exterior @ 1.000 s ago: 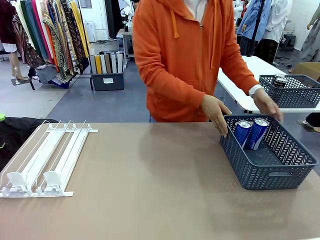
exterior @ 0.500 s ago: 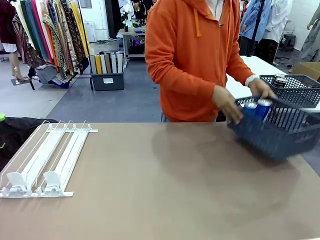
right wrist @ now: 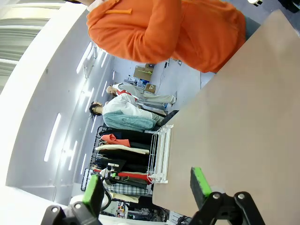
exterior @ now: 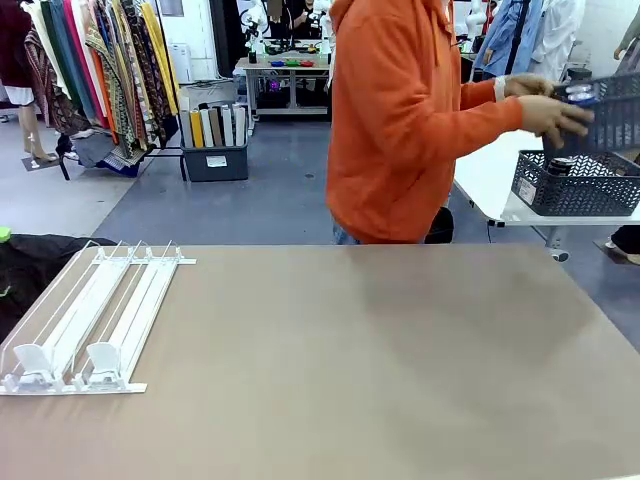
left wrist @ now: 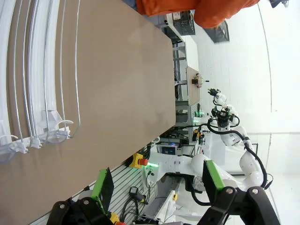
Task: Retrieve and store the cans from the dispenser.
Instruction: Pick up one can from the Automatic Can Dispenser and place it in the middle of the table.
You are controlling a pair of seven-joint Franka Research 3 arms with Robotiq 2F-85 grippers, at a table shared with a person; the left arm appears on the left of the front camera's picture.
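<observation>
Beyond the table (exterior: pixel 400 370), a person (exterior: pixel 410 120) lifts a grey basket (exterior: pixel 610 110).

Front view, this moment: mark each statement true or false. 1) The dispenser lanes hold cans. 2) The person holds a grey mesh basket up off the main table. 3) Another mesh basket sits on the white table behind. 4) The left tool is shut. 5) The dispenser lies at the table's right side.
1) False: the dispenser lanes hold no cans.
2) True: the person's hand holds the raised basket in the air.
3) True: a second basket rests there.
4) False: the left tool is open, holding nothing.
5) False: it lies at the left side.
</observation>
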